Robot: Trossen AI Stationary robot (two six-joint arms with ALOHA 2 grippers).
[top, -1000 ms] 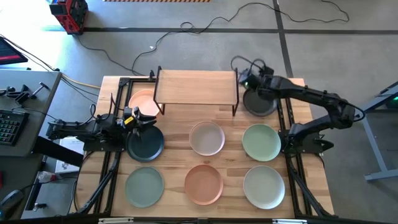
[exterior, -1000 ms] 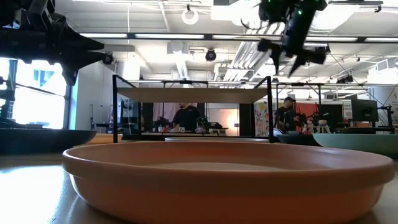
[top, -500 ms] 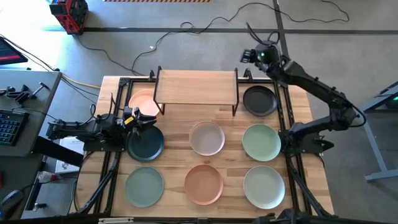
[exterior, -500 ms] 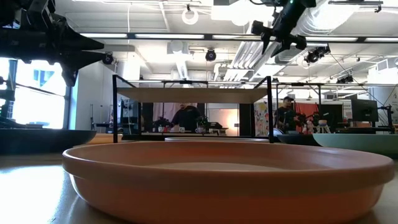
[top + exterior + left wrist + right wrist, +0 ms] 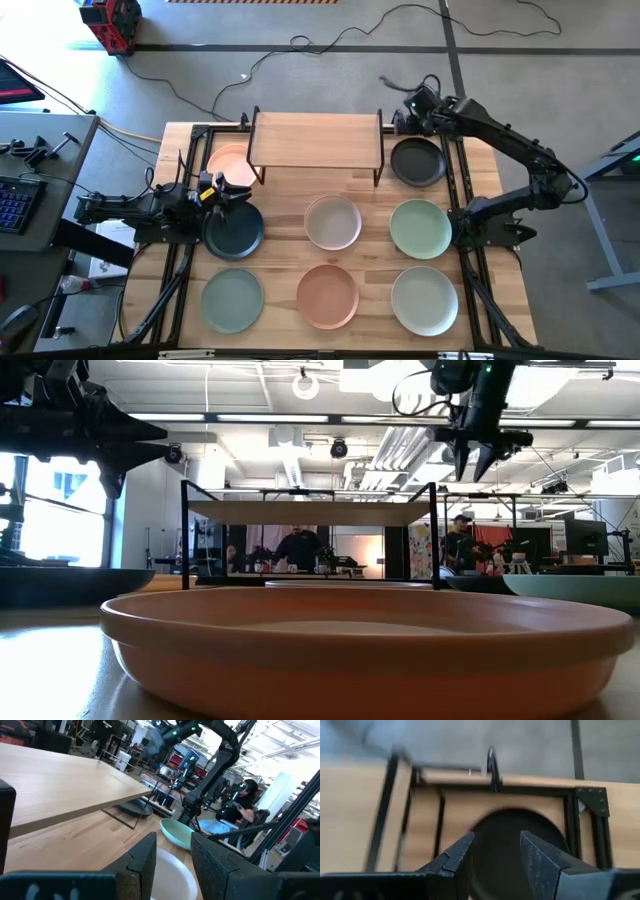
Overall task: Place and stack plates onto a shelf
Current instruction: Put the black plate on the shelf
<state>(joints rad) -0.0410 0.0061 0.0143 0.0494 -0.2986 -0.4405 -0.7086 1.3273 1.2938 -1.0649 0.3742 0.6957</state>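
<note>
The right gripper (image 5: 413, 103) is held open, raised above the black plate (image 5: 417, 162) beside the shelf (image 5: 315, 139). The left gripper (image 5: 222, 190), open, is parked over the dark teal plate (image 5: 235, 232). Eight plates are counted.

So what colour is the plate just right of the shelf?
Black, clearest in the high view.

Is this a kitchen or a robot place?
Probably a robot lab or workshop, not a kitchen. The ceiling pipes are bare, a person sits among workbenches behind the table, and cables trail across the concrete floor.
</note>
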